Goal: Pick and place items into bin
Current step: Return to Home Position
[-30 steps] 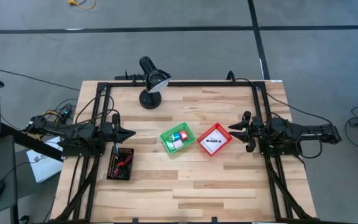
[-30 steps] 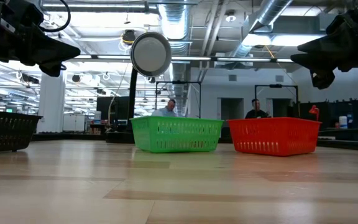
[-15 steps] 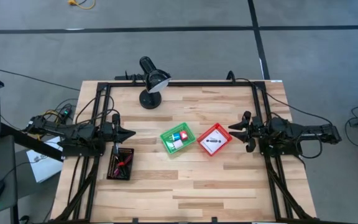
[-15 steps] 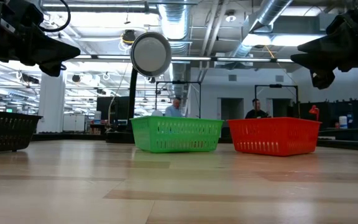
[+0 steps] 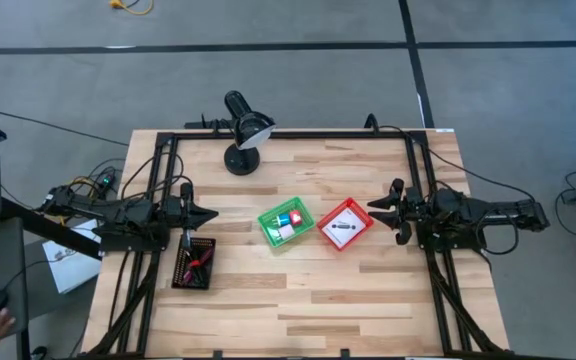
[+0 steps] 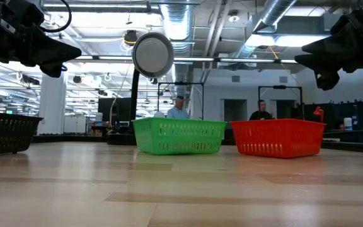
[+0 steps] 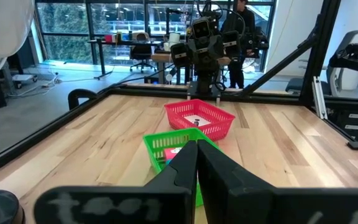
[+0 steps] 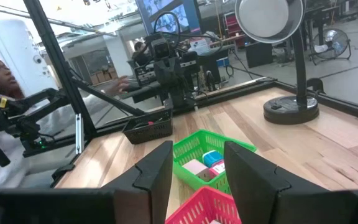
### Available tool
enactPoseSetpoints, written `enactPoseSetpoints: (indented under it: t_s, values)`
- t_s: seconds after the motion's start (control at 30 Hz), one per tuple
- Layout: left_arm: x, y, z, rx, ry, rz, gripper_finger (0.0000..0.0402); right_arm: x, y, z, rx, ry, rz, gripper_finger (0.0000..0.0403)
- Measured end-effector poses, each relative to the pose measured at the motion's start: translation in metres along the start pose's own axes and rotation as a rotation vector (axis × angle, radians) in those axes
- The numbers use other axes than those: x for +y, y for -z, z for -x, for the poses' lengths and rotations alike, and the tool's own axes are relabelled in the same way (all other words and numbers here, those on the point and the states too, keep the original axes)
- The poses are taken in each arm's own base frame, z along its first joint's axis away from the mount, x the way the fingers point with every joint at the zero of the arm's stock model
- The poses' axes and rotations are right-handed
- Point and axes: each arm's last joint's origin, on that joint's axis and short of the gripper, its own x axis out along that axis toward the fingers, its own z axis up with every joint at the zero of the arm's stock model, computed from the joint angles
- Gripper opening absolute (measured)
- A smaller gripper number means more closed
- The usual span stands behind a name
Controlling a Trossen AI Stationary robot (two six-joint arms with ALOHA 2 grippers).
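- We see the left gripper (image 5: 212, 214) raised over the table's (image 5: 348, 290) left side, fingers pressed together, empty.
- We find the right gripper (image 5: 372, 208) near the red bin (image 6: 276, 140), fingers parted, empty.

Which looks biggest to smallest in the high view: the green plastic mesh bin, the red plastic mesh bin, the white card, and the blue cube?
1. Green plastic mesh bin and red plastic mesh bin: alike, too close to rank.
2. White card.
3. Blue cube.
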Motion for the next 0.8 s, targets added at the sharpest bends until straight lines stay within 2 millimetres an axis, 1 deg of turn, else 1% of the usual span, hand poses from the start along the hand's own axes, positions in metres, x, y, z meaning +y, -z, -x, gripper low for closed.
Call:
enactPoseSetpoints:
  t_s: [0.8]
  values:
    - [0.0, 0.0, 0.0, 0.0, 0.0, -0.001, 0.0, 0.0, 0.0, 0.0, 0.0, 0.0, 0.0, 0.0139]
